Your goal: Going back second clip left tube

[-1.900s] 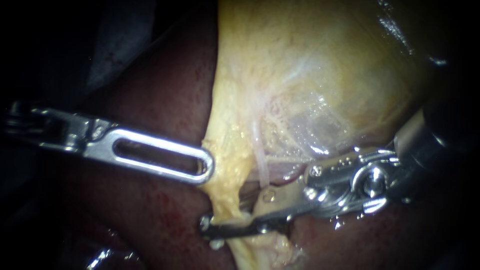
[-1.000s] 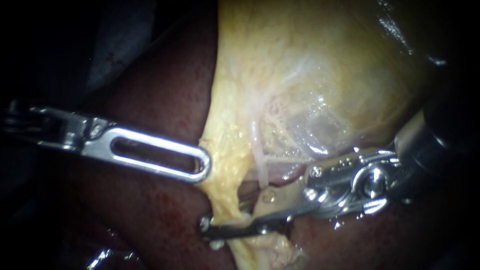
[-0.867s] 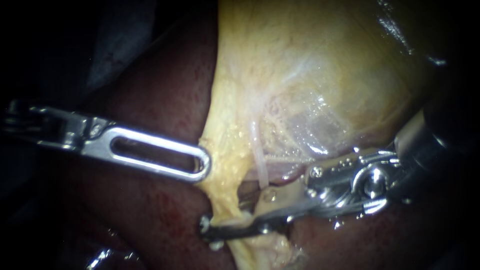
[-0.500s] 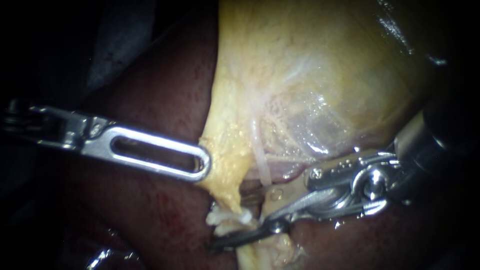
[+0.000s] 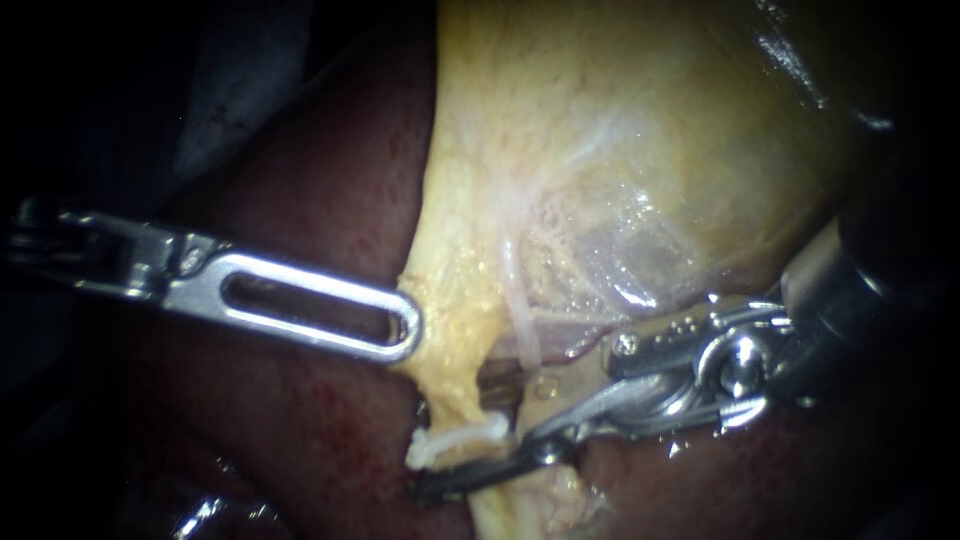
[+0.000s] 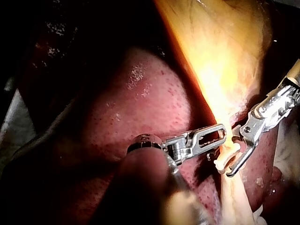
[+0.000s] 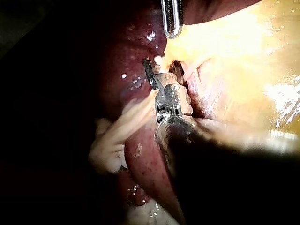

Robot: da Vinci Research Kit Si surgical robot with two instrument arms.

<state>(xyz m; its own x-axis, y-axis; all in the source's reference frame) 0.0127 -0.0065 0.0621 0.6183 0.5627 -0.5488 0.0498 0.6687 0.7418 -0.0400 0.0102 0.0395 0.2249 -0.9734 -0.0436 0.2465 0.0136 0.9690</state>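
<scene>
The slender steel right instrument's (image 5: 462,432) pincer stands open around the small white clip (image 5: 440,443). It should draw straight back, clear of the clip, while the slotted left instrument's (image 5: 408,335) pincer grips the yellow gallbladder tissue (image 5: 460,300).

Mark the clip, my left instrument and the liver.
clip (image 5: 458,441), endoscope view: middle of its white bar.
left instrument (image 5: 405,330), endoscope view: its tip.
liver (image 5: 300,430), endoscope view: bare red surface.

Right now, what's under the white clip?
The white clip is clamped across the yellowish tube, so the tube runs through it. The bit inside the clip is covered, and so is whatever lies beneath the tube there.
</scene>
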